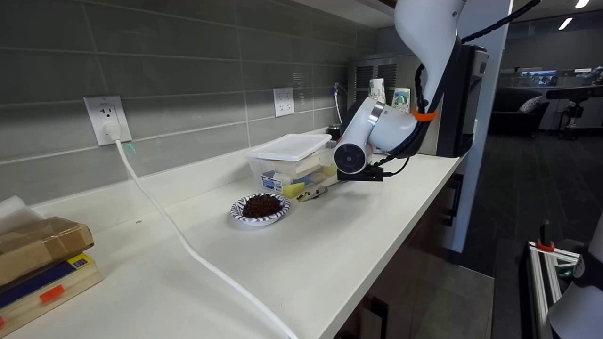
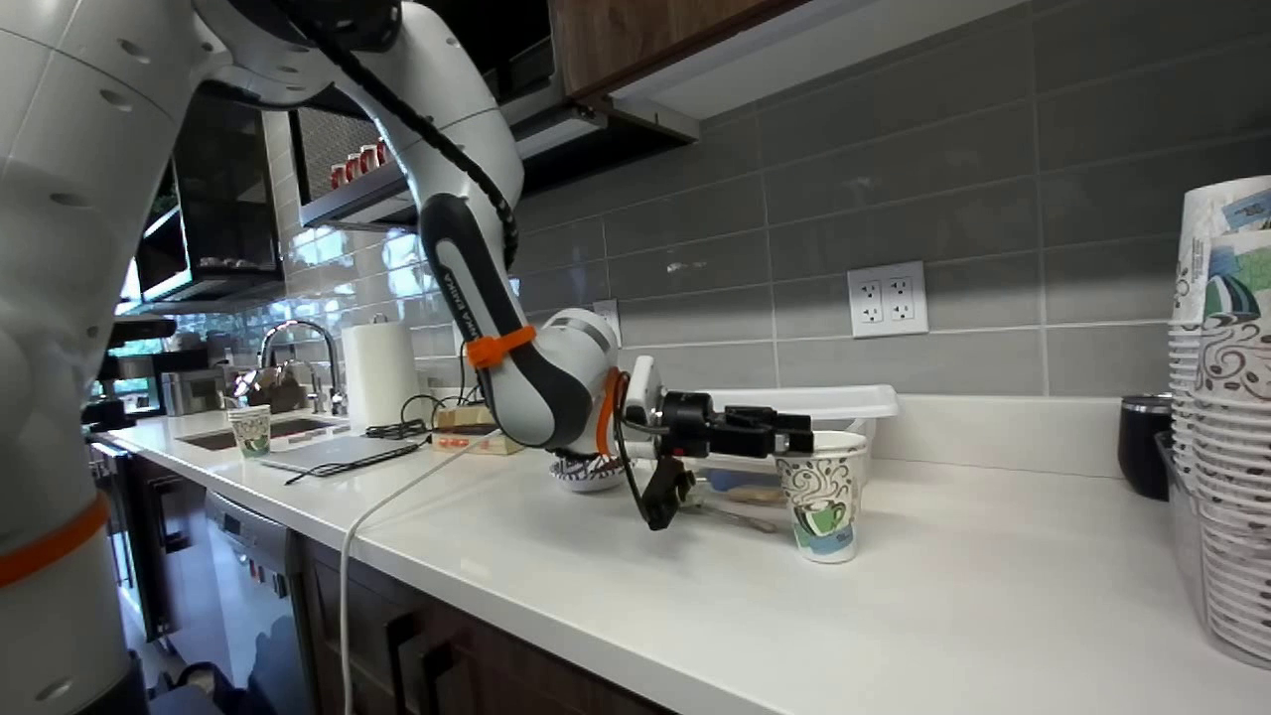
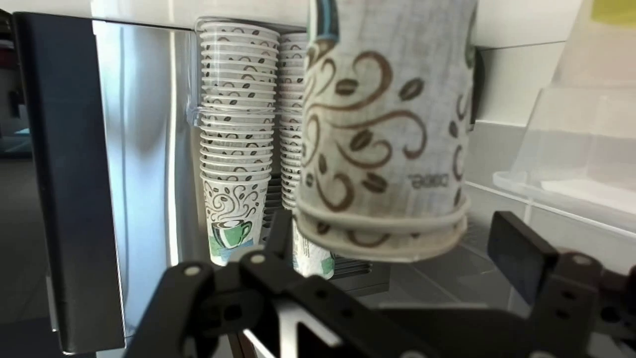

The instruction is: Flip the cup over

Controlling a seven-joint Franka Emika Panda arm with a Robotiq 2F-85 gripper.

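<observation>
The cup is a white paper cup with brown swirls and a blue-green print. It stands upright on the counter, rim up, in an exterior view. In the wrist view, which is upside down, the cup shows large with its rim toward the bottom; two rims show, one just past the other. My gripper is open, with a finger toward each side of the cup's rim and visible gaps. In an exterior view the gripper is horizontal at rim height, its tips overlapping the cup's near edge. The arm hides the cup elsewhere.
Tall stacks of paper cups and a dark tumbler stand beyond the cup. A lidded clear container is against the wall, near a bowl of dark beans and a scoop. A white cable crosses the counter.
</observation>
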